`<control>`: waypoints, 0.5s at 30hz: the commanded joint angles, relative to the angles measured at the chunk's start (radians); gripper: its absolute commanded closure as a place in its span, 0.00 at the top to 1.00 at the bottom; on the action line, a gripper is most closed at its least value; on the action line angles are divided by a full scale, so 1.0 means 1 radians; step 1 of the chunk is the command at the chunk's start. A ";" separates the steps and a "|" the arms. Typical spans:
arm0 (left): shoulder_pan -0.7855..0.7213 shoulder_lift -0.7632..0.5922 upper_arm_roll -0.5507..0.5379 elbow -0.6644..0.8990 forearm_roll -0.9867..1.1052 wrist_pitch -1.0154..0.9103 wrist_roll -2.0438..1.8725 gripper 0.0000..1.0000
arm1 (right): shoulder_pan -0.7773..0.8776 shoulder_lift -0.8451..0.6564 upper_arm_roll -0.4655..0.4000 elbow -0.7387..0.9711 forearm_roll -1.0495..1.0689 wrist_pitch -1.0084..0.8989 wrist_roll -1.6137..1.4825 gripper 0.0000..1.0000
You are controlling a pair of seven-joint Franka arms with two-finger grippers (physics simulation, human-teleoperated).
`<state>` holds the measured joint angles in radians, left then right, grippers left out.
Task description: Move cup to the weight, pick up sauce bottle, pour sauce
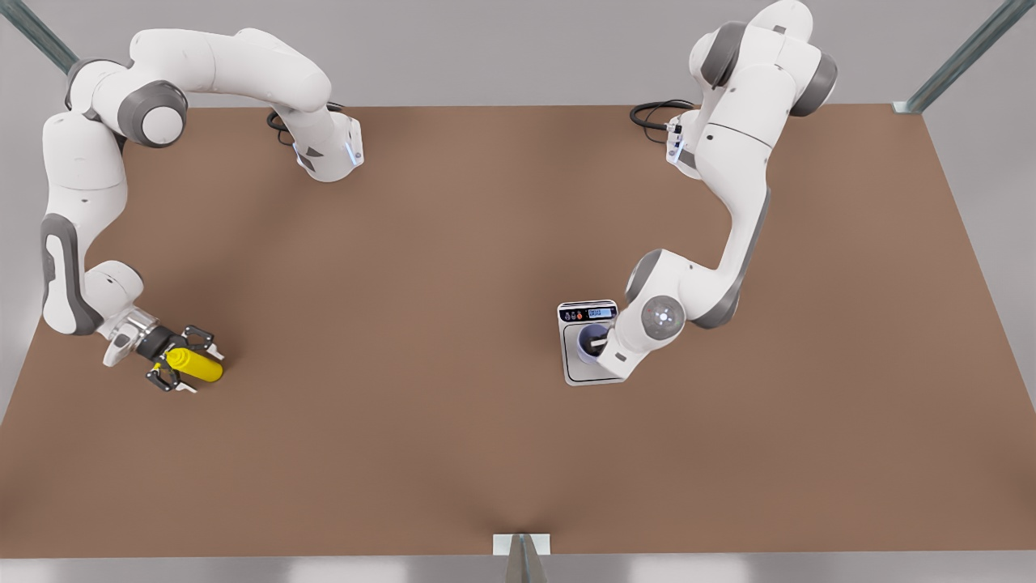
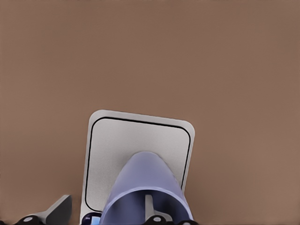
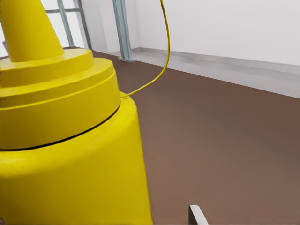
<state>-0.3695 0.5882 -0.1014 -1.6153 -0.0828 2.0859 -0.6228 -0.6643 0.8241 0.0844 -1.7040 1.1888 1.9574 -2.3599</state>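
Note:
The lavender cup [image 1: 589, 334] [image 2: 140, 178] stands upright on the plate of the silver weight [image 1: 573, 368] [image 2: 117, 150], at the front view's right. My left gripper [image 1: 595, 344] [image 2: 104, 208] hangs over it, open. One finger [image 2: 149, 206] is inside the cup and the other [image 2: 58, 211] is outside, apart from the wall. The yellow sauce bottle [image 1: 204, 368] [image 3: 70, 154] is at the front view's left. My right gripper [image 1: 193, 366] straddles it, open, with a fingertip [image 3: 197, 216] showing a gap to the bottle's side.
The brown table [image 1: 421, 324] stretches wide between the two arms. Metal frame posts [image 1: 963, 57] stand at its far corners, and a small bracket [image 1: 522, 546] sits at the middle of the near edge. Black cables [image 1: 655, 113] lie by the arm bases.

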 commanded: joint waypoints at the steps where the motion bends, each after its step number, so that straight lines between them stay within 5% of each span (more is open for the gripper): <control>1: 0.001 -0.004 0.000 0.000 0.011 -0.003 0.000 1.00 | 0.000 0.000 0.000 0.000 0.000 0.000 0.001 0.80; 7: 0.001 -0.073 0.003 0.000 0.009 -0.093 -0.008 1.00 | 0.000 -0.002 0.000 0.000 -0.002 -0.002 0.001 0.69; 12: 0.102 -0.314 0.212 -0.002 -0.091 -0.355 0.005 1.00 | 0.002 -0.003 0.000 0.001 0.000 -0.002 0.001 0.66; 15: 0.195 -0.315 0.270 0.156 0.071 -0.587 0.498 1.00 | 0.002 -0.003 0.000 0.001 -0.002 -0.002 0.001 0.62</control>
<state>-0.1730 0.2717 0.1833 -1.4201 -0.0847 1.4616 -0.1161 -0.6627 0.8207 0.0843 -1.7041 1.1873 1.9558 -2.3593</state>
